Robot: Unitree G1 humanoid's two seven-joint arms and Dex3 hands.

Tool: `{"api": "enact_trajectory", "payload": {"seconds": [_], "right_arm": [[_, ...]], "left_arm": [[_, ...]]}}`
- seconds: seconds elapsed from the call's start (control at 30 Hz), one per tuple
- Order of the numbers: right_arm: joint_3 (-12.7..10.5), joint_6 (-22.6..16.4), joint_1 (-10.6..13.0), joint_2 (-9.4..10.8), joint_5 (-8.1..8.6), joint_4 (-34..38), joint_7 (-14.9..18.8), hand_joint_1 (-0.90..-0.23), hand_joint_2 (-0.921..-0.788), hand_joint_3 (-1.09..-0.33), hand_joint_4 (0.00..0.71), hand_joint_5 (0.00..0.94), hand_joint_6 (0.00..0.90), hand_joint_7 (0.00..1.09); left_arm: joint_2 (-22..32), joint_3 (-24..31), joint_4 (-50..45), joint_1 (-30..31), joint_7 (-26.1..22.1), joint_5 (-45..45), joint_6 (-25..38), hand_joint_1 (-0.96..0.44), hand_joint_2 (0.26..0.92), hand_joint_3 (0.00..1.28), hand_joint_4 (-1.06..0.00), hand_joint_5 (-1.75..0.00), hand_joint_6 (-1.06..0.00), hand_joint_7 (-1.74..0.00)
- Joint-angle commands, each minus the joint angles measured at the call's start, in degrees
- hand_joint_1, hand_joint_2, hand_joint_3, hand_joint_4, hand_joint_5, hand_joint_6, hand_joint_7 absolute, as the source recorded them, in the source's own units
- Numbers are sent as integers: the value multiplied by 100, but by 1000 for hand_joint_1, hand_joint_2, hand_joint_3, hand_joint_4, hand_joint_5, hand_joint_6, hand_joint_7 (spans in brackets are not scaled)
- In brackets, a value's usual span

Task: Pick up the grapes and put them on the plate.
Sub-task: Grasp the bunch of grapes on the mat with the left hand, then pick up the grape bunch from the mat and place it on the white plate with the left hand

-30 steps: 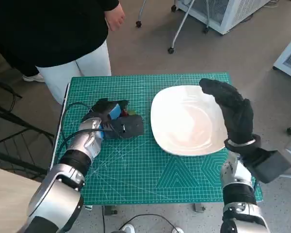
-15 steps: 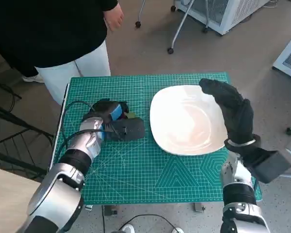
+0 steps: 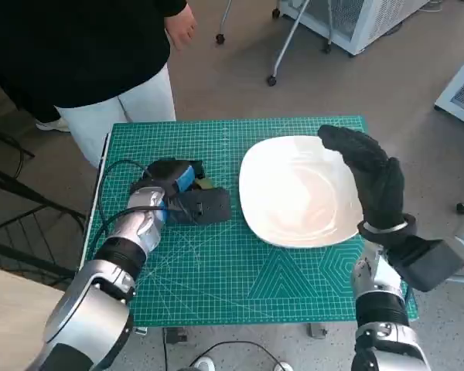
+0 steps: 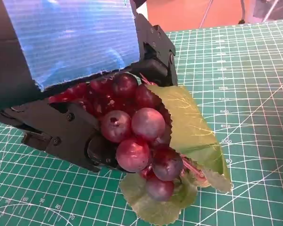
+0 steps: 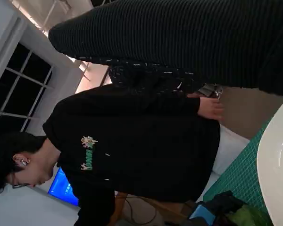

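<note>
While our blue-taped left robot hand point(image 4: 80, 89) is gripping the purple plastic grapes point(image 4: 141, 141), our gloved right robot hand point(image 3: 371, 182) is hovering, fingers spread, over the white plate point(image 3: 294, 193).

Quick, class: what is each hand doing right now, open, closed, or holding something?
Left hand: holding the grapes.
Right hand: open, holding nothing, over the plate.
</note>
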Motion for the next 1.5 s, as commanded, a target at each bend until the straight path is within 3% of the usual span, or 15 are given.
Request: {"api": "enact_trajectory", "payload": {"seconds": [0.03, 0.6, 0.83, 1.03, 1.23, 1.5], "right_arm": [[8, 24, 34, 8, -11, 38, 41, -508, -921, -554, 276, 1, 223, 4], [8, 20, 25, 11, 3, 30, 46, -507, -921, -557, 275, 0, 221, 3], [6, 32, 8, 18, 13, 17, 41, -512, -921, -556, 275, 0, 220, 2], [-16, 58, -20, 6, 51, 41, 59, -513, -921, -559, 273, 0, 219, 1], [-36, 81, -44, 6, 74, 92, 64, -517, -921, -561, 271, 0, 218, 1], [-43, 98, -50, 35, 87, 85, 61, -518, -921, -561, 272, 0, 222, 3]], "left_arm": [[2, -2, 51, 124, -125, -30, 54, -1, 918, 49, -695, -1218, -664, -1072], [70, 40, -186, 53, -241, -54, 173, -2, 914, 67, -645, -1367, -725, -908], [215, 94, -700, 148, -331, -84, 221, -4, 880, 97, -641, -1404, -824, -769], [369, 120, -1392, 310, -546, -54, 457, -5, 864, 117, -647, -1402, -843, -746], [601, 150, -2410, 545, -838, 39, 828, -4, 812, 233, -658, -1399, -783, -828], [927, 245, -3909, 871, -1263, 170, 1389, -1, 838, 227, -639, -1242, -652, -1155]]}}
